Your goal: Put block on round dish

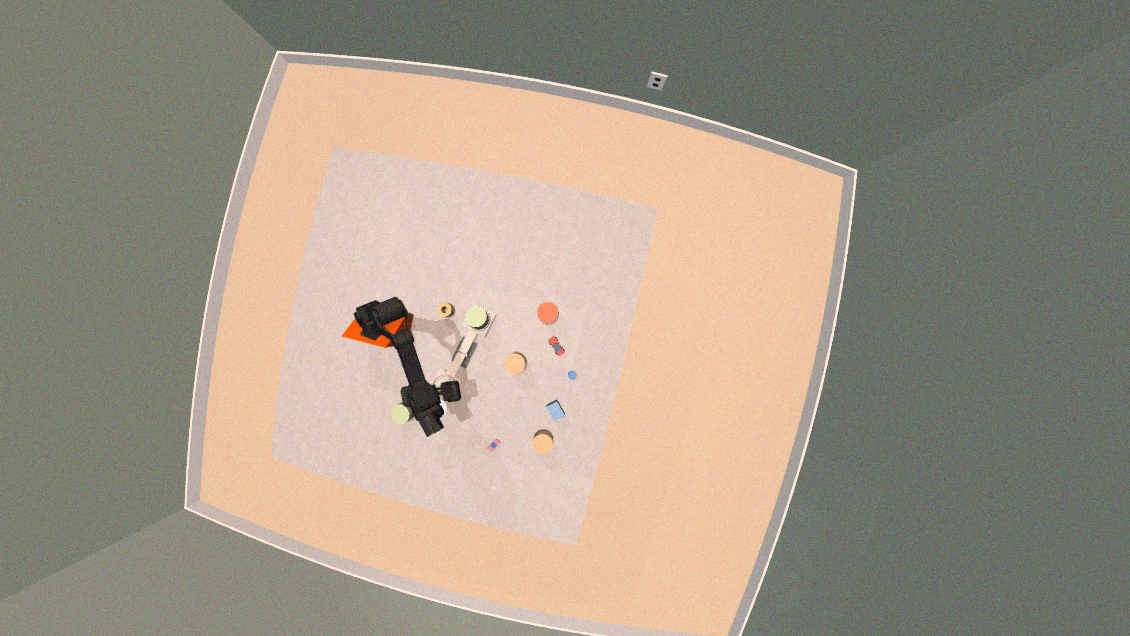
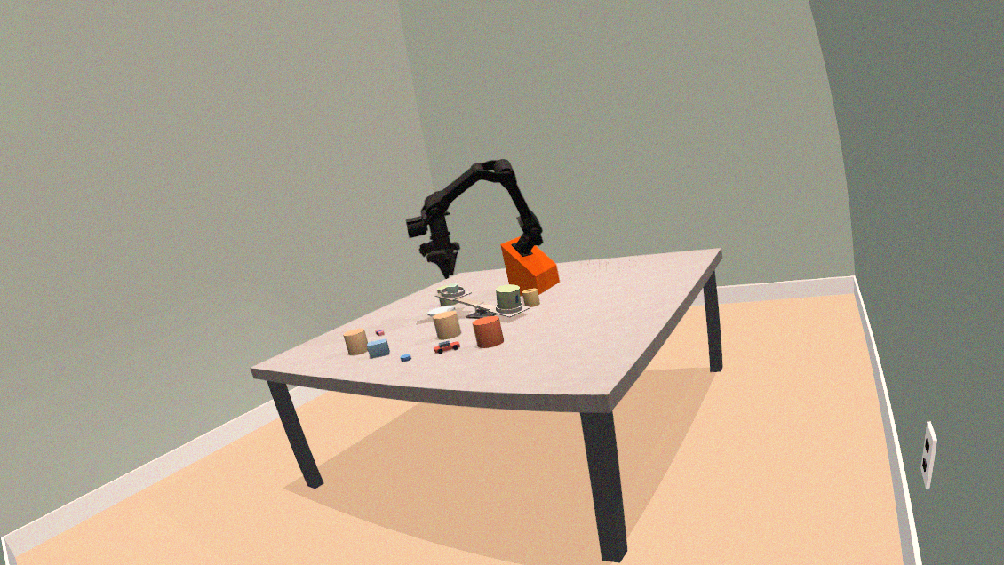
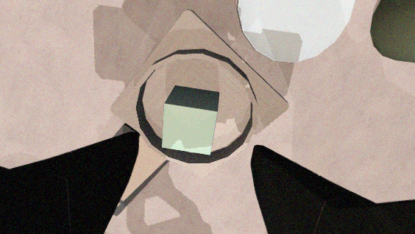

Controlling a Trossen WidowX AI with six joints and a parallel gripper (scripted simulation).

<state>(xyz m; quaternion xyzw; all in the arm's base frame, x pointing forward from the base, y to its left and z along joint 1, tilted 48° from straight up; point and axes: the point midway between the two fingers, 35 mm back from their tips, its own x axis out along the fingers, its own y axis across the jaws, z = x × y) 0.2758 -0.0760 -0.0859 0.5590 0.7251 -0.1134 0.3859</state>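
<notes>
A pale green block (image 3: 188,125) (image 2: 450,289) stands uncovered inside the ring on one square pan (image 3: 266,101) of the balance (image 1: 464,347). My gripper (image 3: 196,148) (image 2: 444,266) is open and empty, well above the block, with a finger on each side of it in the wrist view. The white round dish (image 3: 294,26) (image 2: 441,310) lies on the table just beside that pan. One green cup (image 1: 400,413) (image 3: 395,33) lies on the table beside the arm, off the balance. The other green cup (image 1: 476,317) (image 2: 506,297) stands on the far pan.
The arm's orange base (image 2: 530,266) is behind the balance. A tan ring (image 1: 443,309), a red cylinder (image 2: 487,330), two tan cylinders (image 2: 446,324) (image 2: 355,341), a toy car (image 2: 446,346), a blue block (image 2: 378,347) and small bits lie on the table's near side.
</notes>
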